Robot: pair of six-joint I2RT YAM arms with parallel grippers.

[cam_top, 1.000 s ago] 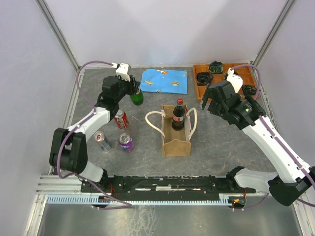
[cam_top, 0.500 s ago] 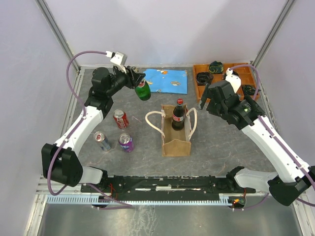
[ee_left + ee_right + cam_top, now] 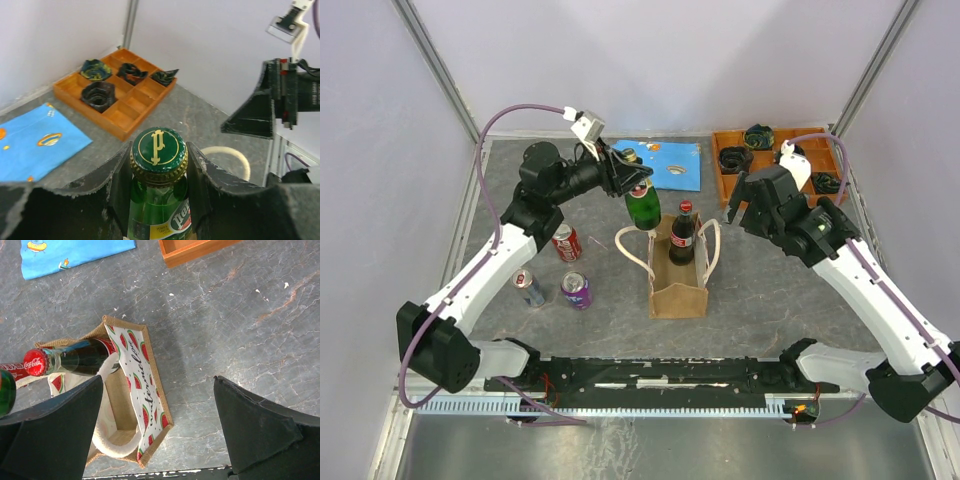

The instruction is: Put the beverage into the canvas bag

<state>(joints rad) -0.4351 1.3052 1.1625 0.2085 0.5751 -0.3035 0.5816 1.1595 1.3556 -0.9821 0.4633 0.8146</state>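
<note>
The left pincer point(image 3: 634, 186) grips the green bottle point(image 3: 643, 210) by its neck, hanging over the rim of the canvas bag point(image 3: 678, 295), beside the cola bottle point(image 3: 682, 236) inside. Best centre it over the free gap, upright, before lowering; the right pincer point(image 3: 740, 200) gapes empty.

Your grey marbled table point(image 3: 770, 290) carried the canvas bag point(image 3: 678, 297) upright at centre frame. Left of it sat a red can point(image 3: 565, 242), with a silver-blue can point(image 3: 528, 287) and a purple can point(image 3: 576, 290) lower down. A blue cloth point(image 3: 675, 165) lay at upper centre and an orange tray point(image 3: 724, 140) at upper right.
</note>
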